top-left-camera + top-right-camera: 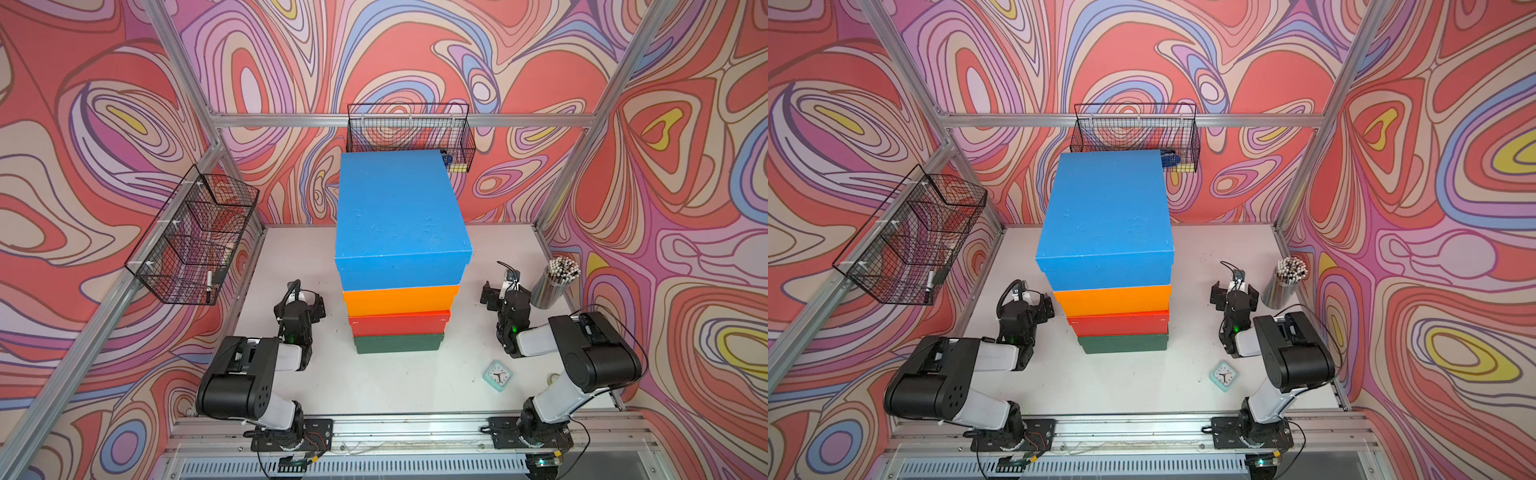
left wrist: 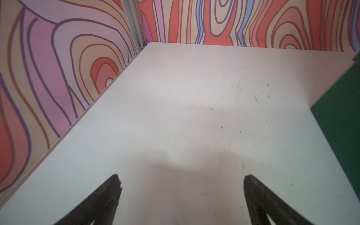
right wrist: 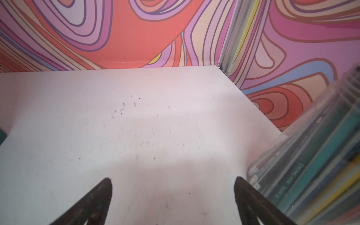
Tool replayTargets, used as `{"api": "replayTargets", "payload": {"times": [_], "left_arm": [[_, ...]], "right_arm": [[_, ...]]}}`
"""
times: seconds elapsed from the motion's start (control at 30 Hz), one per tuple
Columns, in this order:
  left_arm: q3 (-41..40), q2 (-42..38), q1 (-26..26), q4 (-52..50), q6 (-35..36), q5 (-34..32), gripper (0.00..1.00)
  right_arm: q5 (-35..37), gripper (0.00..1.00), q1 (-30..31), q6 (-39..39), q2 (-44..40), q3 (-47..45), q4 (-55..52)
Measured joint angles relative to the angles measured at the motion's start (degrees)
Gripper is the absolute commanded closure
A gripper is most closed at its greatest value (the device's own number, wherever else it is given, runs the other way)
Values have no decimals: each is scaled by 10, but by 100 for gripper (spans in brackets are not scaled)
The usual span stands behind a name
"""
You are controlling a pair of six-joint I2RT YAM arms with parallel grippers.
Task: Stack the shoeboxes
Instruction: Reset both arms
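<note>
Stack is up: all four shoeboxes sit in one column at centre of the table [image 1: 374, 386], long sides running 12–6. Bottom to top:
- dark green shoebox [image 1: 398, 344], on the table
- red shoebox [image 1: 399, 324]
- orange shoebox [image 1: 401, 300]
- blue shoebox [image 1: 401, 216], top

Lids on, each box flat on the one below (edges roughly flush, small offsets only).

Left gripper [image 2: 182, 176] is at 9 o'clock of the stack, low over the table, near the green box but apart from it. In the left wrist view its fingers [image 2: 105, 200] are spread wide with only bare table between them.

Right gripper [image 3: 173, 178] is at 3 o'clock of the stack, also clear of it. Its fingers [image 3: 95, 200] are spread wide with nothing between them. The pencil cup [image 1: 550, 286] is just beside its outer finger; can't tell if they touch.

The mint clock [image 1: 497, 375] lies flat at 5 o'clock of the stack, apart from boxes and arms. One wire basket [image 1: 195, 237] hangs on the 9 o'clock wall. Another, the back basket [image 1: 409, 129], hangs at 12, behind the blue box's far edge in both top views.
</note>
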Motion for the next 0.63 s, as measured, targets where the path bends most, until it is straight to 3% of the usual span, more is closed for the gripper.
{"api": "replayTargets", "payload": {"times": [0.27,0.63], "left_arm": [[43,4,-1,-21,14,14,0],[54,6,5,-43,25,40,0]], "right_arm": [[-67,2,-46,11,13,49,-31],[-90,2,-48,16,13,49,-43]]}}
